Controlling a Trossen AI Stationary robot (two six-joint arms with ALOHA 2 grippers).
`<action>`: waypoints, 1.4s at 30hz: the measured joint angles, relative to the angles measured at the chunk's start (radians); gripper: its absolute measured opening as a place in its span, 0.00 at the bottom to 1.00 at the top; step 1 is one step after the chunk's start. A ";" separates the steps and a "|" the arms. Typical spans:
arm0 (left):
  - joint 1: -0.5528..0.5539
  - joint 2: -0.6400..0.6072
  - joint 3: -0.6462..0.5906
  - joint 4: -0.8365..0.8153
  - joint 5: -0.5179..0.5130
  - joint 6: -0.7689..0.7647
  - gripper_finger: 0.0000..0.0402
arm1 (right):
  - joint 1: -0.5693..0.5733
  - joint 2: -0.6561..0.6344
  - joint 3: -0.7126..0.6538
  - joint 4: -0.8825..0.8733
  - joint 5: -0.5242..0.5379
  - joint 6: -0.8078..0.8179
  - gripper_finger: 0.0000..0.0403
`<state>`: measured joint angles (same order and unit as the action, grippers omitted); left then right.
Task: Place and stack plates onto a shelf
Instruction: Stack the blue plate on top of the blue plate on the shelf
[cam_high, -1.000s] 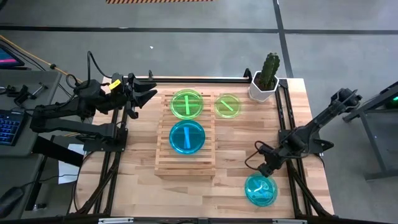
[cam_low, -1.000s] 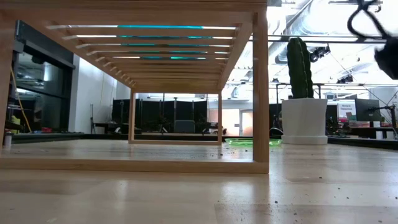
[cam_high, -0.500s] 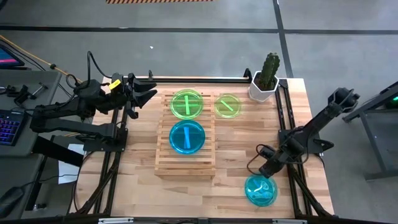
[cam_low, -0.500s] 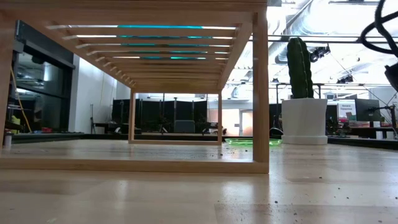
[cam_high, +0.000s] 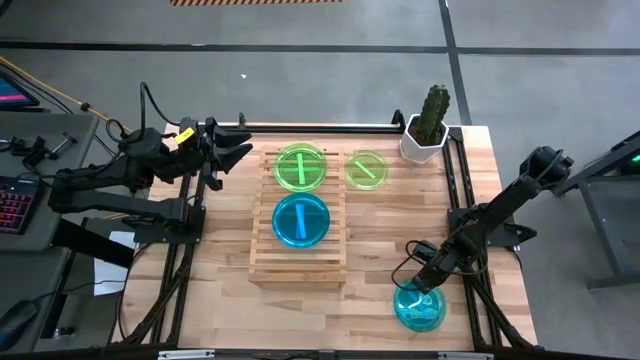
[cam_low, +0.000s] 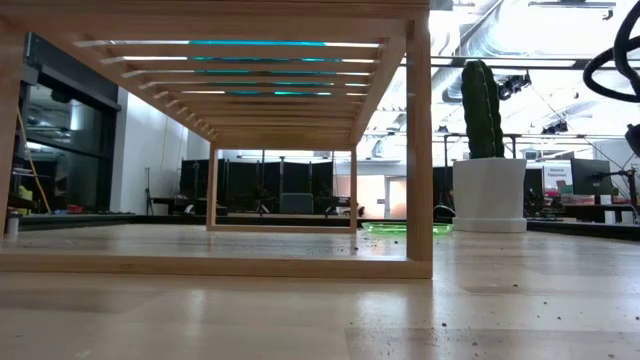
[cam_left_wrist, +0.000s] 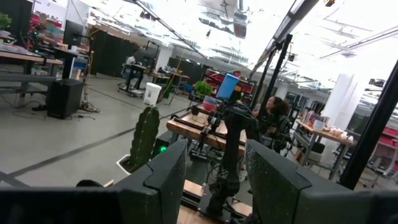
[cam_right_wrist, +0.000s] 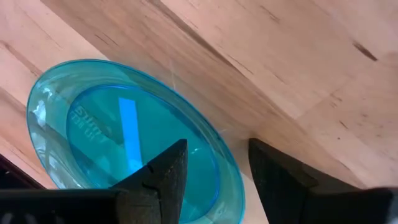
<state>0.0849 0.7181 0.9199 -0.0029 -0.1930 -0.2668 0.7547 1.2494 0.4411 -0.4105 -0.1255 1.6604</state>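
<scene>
The wooden slatted shelf stands mid-table with a lime green plate and a cyan blue plate lying on its top. Another green plate lies flat on the table beside the shelf, and also shows in the low view. A blue plate lies flat at the near right. My right gripper is open just above this plate's far rim, one finger over the plate and one over the table. I see no touch. My left gripper is open and empty, raised at the far left.
A cactus in a white pot stands at the far right corner, also in the low view. Black frame rails run along the table's left and right sides. Bare tabletop lies between the shelf and the near right plate.
My right gripper has gone toward the table's near edge and down, still open, to the far rim of the blue plate at the near right. The plates have kept still.
</scene>
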 joint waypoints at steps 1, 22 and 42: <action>0.000 0.000 0.000 0.000 0.000 0.000 0.38 | 0.000 0.002 0.000 0.000 -0.001 0.000 0.42; 0.000 0.000 0.000 0.000 0.000 0.009 0.38 | -0.002 -0.051 -0.008 -0.029 -0.046 0.060 0.00; 0.000 0.000 0.000 0.000 -0.001 0.009 0.38 | -0.002 -0.467 -0.007 -0.008 0.099 -0.039 0.00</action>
<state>0.0849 0.7181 0.9199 -0.0029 -0.1936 -0.2581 0.7528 0.7827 0.4343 -0.4182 -0.0269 1.6210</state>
